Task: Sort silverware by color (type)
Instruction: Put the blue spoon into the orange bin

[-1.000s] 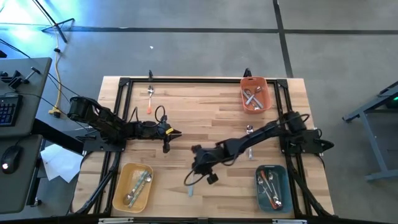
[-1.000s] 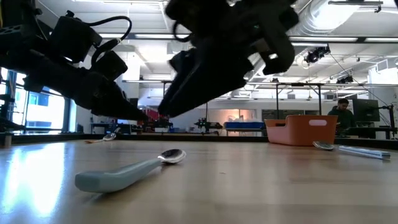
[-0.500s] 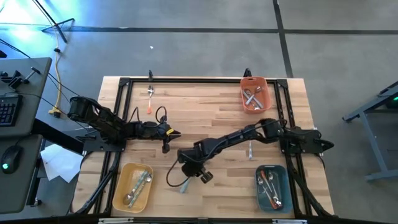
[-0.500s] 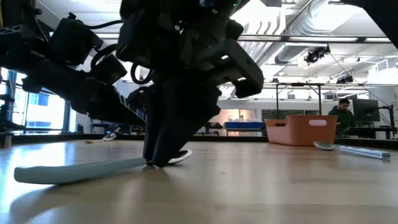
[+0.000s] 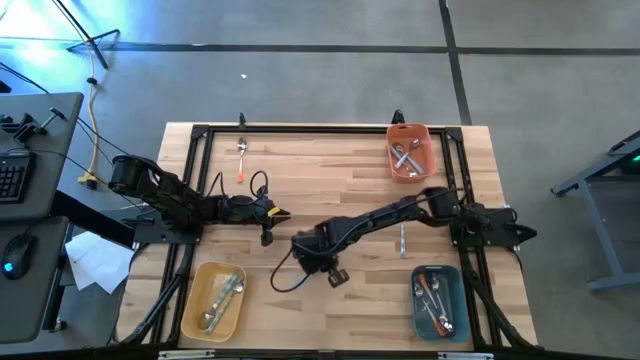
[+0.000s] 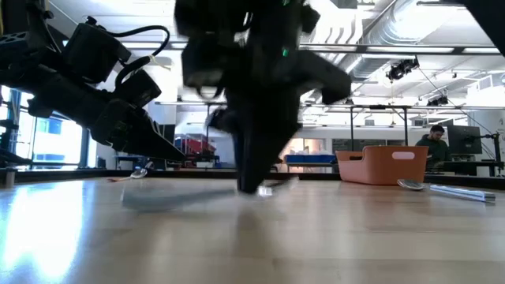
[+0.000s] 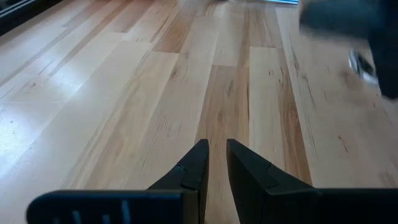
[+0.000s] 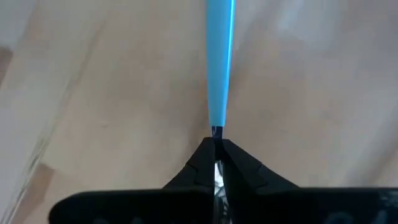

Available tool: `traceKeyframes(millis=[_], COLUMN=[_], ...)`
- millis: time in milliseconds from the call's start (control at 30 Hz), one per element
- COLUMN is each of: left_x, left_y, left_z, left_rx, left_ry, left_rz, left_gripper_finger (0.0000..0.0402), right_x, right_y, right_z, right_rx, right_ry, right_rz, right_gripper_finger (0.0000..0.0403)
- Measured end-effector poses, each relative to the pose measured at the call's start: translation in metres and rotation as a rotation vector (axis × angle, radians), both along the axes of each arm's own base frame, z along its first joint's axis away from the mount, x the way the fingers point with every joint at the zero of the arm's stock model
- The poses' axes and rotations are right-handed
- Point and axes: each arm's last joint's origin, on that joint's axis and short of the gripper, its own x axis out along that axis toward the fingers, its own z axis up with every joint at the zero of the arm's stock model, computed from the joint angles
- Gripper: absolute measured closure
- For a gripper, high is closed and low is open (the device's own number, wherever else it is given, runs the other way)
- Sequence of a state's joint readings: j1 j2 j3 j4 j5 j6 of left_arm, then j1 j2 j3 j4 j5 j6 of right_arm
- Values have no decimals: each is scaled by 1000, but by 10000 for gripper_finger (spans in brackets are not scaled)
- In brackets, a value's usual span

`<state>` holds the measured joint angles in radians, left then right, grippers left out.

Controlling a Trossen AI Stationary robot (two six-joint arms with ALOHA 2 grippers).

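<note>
A light-blue-handled spoon (image 8: 221,62) is between the fingers of my right gripper (image 6: 252,188), which is shut on it near the table's middle (image 5: 312,258). The handle (image 6: 162,199) sticks out to one side and the metal bowl (image 6: 274,189) to the other. My left gripper (image 7: 216,149) hovers over bare wood at the left (image 5: 272,215), fingers slightly apart with nothing between them. An orange-handled spoon (image 5: 241,158) lies on the table at the far left. Another blue-handled piece (image 5: 403,240) lies right of centre. My right gripper pinches the spoon between its two fingertips at the neck (image 8: 216,129), where the blue handle meets the metal. The fingers point straight down and lie across the spoon. The spoon stays about level, low over the table; whether it is clear of the wood I cannot tell.
An orange bin (image 5: 428,150) at the far right, a blue bin (image 5: 437,272) at the near right and a yellow bin (image 5: 200,275) at the near left each hold silverware. A black frame (image 5: 300,131) runs along the table's edges. A person sits in the room beyond (image 6: 432,138).
My right gripper has come down on the blue-handled spoon and shut on its neck. The spoon has turned about on the table.
</note>
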<state>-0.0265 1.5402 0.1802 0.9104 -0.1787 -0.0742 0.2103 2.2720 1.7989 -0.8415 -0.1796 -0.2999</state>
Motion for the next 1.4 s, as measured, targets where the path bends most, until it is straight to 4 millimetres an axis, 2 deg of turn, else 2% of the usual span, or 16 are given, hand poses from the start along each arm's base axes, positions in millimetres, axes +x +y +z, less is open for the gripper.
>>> traceKeyframes(millis=[133,267,433,567,700,833,967,1100,1233,1400], left_x=[0,0,0,0,0,2,3,3,3,3], left_y=[0,0,0,0,0,0,0,0,0,0], left_z=[0,0,0,0,1,2,3,3,3,3], left_rx=[0,0,4,14,13,8,0,-3,-3,-4], left_ry=[1,3,5,4,-8,-20,-25,-24,-25,-25], left_rz=[0,-1,-3,-7,-6,-4,0,1,1,1], left_gripper_finger=[355,355,355,355,355,355,355,355,355,355], right_x=[-18,-50,-112,-172,-226,-254,-267,-277,-285,-287], right_y=[-6,-26,-68,-118,-171,-213,-249,-276,-295,-308], right_z=[35,57,86,98,91,79,72,61,45,27], right_rx=[-132,-239,-307,-314,-285,-248,-195,-150,-81,-73], right_ry=[11,50,8,-36,-44,-98,-129,-107,-39,34], right_rz=[-99,-234,-486,-836,-1239,-1452,-1595,-1667,-1721,-1763], right_gripper_finger=[400,401,402,402,402,402,402,402,402,402])
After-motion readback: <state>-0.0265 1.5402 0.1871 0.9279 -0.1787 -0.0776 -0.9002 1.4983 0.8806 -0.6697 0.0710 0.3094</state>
